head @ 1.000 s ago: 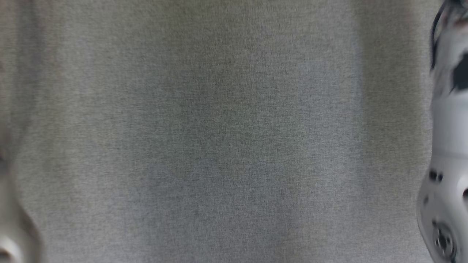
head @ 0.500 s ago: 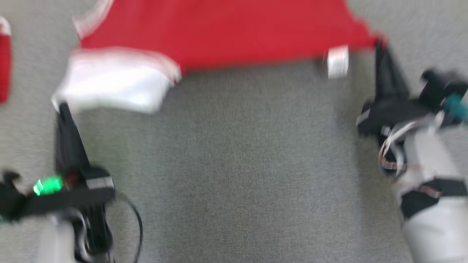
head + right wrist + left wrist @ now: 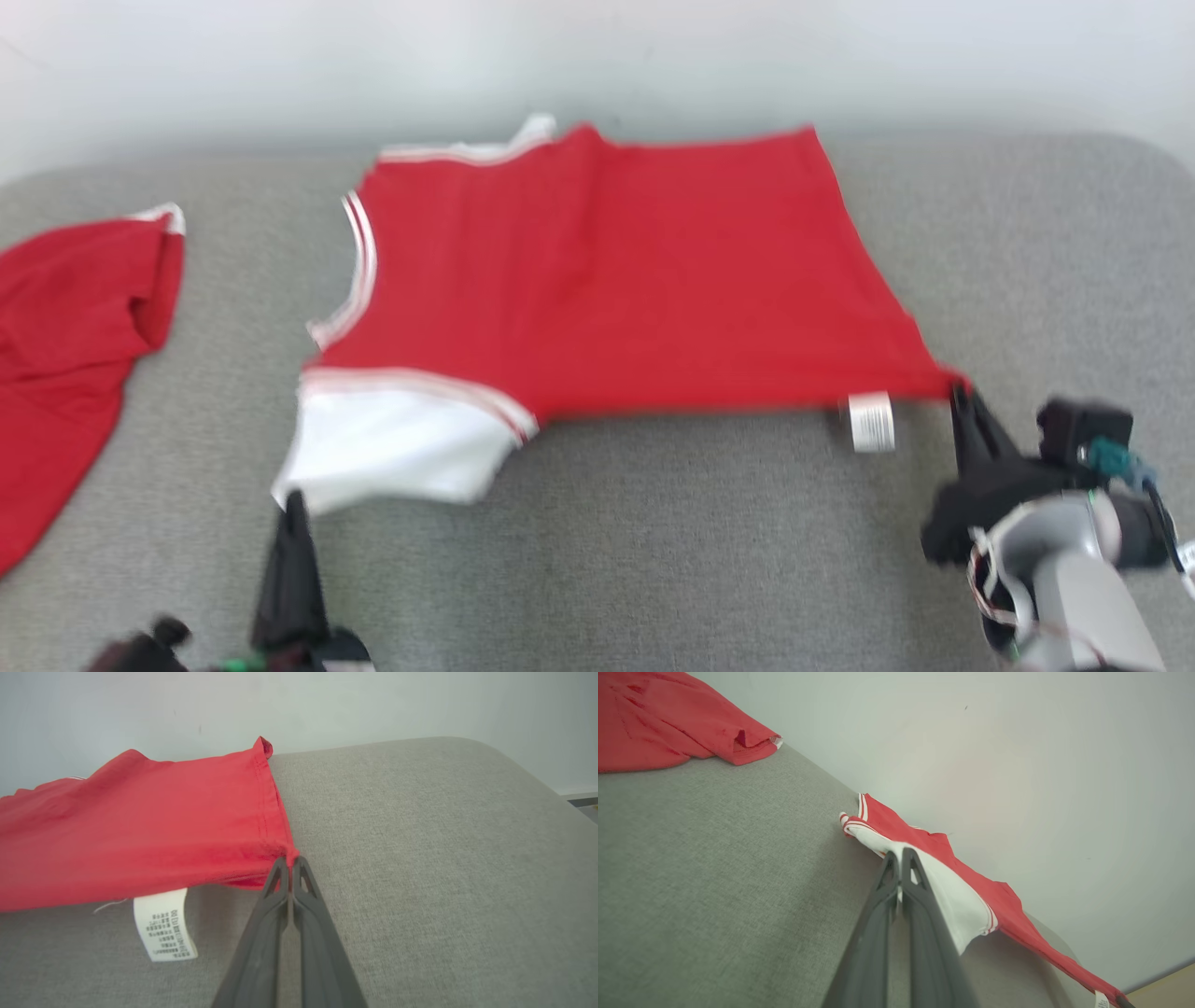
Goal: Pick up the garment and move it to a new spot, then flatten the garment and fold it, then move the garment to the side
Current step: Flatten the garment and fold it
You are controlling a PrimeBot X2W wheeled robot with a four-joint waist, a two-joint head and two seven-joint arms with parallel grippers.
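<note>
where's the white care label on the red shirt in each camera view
Head view: the care label hangs below the red shirt's near edge at lower right, just left of the right tool.
Left wrist view: the label sits tiny in the bottom right corner.
Right wrist view: the label is lower left of centre.
Shared landmark: the hem corner pinched by the right tool.

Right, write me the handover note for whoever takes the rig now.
Left gripper: shut on the white sleeve.
Right gripper: shut on the red hem corner, beside the label.
Shirt: spread nearly flat on the grey cushion; a second red garment lies to its left.
Done, it seems: moved and flattened. Left: fold it, then move it aside.
</note>
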